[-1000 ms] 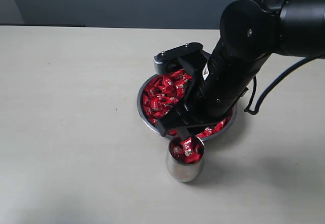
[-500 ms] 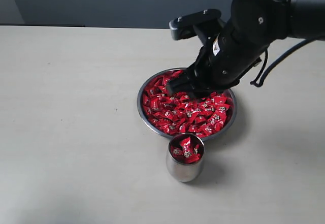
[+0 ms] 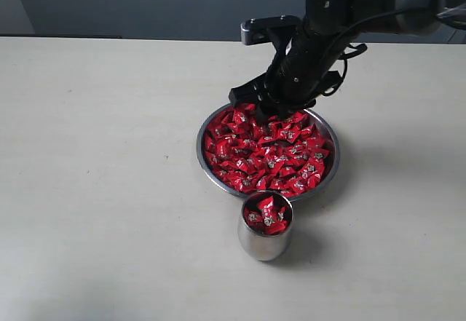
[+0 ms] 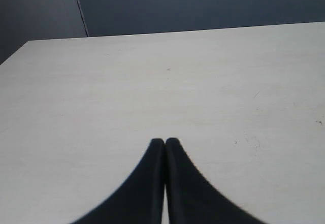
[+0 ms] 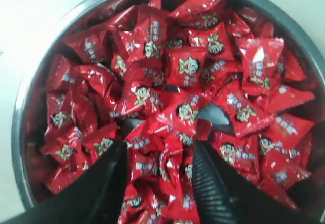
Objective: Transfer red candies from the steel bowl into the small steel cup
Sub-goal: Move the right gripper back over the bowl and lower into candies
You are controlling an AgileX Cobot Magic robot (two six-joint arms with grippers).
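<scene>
Candies fill bowl; right hand, part open, hovers above. Next likely: dip, pinch some, carry to cup.

Setting: robot test bench, lab-type room.
Work surface: bare pale tabletop, matte, lightly scuffed.
Far boundary: plain dark blue-grey wall, panelled.
Equipment: black jointed robot arm at far right.
</scene>
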